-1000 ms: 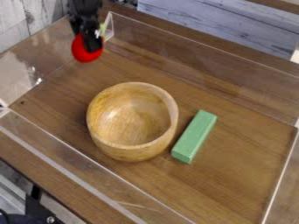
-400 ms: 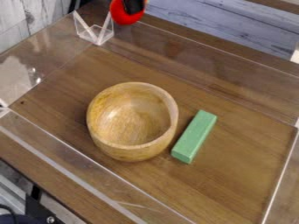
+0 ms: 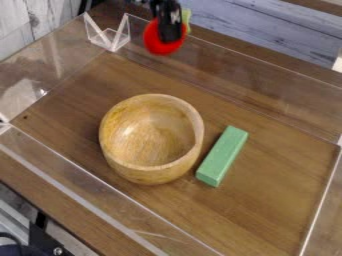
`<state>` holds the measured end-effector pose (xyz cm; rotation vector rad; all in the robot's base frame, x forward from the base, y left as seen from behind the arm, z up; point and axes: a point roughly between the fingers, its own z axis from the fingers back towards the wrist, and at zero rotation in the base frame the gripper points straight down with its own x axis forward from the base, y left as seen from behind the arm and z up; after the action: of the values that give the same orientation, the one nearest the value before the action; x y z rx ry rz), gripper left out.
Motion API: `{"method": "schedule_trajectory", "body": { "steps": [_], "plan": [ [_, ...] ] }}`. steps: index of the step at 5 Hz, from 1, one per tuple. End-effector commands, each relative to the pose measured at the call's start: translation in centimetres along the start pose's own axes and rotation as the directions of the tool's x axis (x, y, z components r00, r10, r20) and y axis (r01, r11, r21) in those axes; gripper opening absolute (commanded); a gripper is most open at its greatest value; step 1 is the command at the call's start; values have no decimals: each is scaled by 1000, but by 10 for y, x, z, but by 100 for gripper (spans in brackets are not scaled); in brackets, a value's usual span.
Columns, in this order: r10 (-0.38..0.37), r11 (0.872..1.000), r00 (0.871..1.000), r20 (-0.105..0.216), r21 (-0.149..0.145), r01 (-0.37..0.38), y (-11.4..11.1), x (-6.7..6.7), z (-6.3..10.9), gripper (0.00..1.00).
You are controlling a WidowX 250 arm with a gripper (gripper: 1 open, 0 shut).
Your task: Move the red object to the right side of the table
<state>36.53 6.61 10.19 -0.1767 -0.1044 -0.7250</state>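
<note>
The red object (image 3: pixel 163 41) is a small rounded red toy fruit, hanging at the top centre of the camera view, above the far edge of the table (image 3: pixel 287 115). My gripper (image 3: pixel 166 22) comes down from the top edge with its dark fingers closed on the upper part of the fruit. A bit of green shows beside the fingers at the fruit's top. The fruit is off the tabletop, well behind the wooden bowl.
A round light wooden bowl (image 3: pixel 151 137) sits in the middle of the table. A green rectangular block (image 3: pixel 223 155) lies just to its right. Low clear acrylic walls (image 3: pixel 107 34) edge the tabletop, with a corner piece at the back left.
My gripper has carried the red fruit rightward along the back of the table, from the far left corner to the top centre. It has also come higher in view. Bowl and block have not moved.
</note>
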Motion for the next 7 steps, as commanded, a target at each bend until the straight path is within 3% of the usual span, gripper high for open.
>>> {"method": "schedule_trajectory", "body": {
  "steps": [1, 3, 4, 5, 7],
  "plan": [
    [-33, 998, 997, 65, 64, 29, -9, 16, 14, 0],
    [-72, 996, 995, 75, 48, 69, -23, 31, 19, 0],
    [-53, 998, 995, 79, 45, 49, -28, 38, 8, 100],
    [-44, 998, 996, 83, 37, 41, -34, 39, -6, 100],
    [-136, 991, 988, 75, 1, 137, -38, 38, -20, 100]
  ]
}}
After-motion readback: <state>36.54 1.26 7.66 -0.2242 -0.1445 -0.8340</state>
